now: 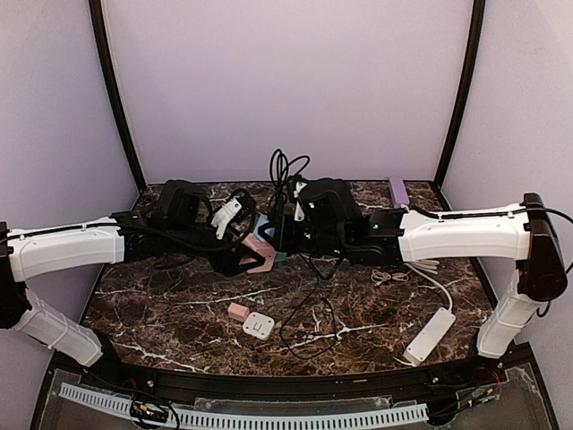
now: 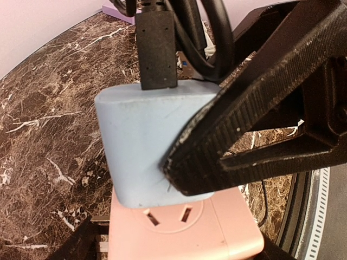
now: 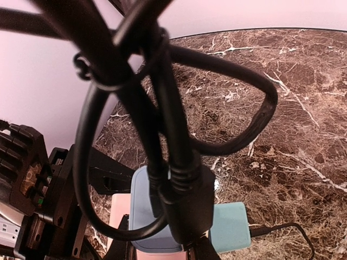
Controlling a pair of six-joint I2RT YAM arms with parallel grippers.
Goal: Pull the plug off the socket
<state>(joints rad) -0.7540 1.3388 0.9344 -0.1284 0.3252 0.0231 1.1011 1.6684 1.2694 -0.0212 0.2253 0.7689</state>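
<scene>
The right gripper is pinching the pale blue plug. One ribbed black finger is pressing against its front face in the left wrist view, while the opposing finger is hiding behind the body, so that second contact is a judgement rather than something seen. The left gripper is clamping the pink socket cube, its dark fingers showing at either side of the cube along the bottom of its own camera view. Plug and socket are hanging above the middle of the marble table, toward the far side. The plug is sitting on the socket with no gap showing between them, so the pull itself is looking not yet done. To do it well, the right arm should be drawing the plug straight out along its prongs, without rocking, while the left arm is holding the cube rigid as the counterforce. The grip belongs on the plug body, never on the black cable entering its far end. That cable is looping thickly across the right wrist camera and could be snagging a finger. Both arms are reaching inward from left and right, forearms nearly level, wrists turned to face each other.
</scene>
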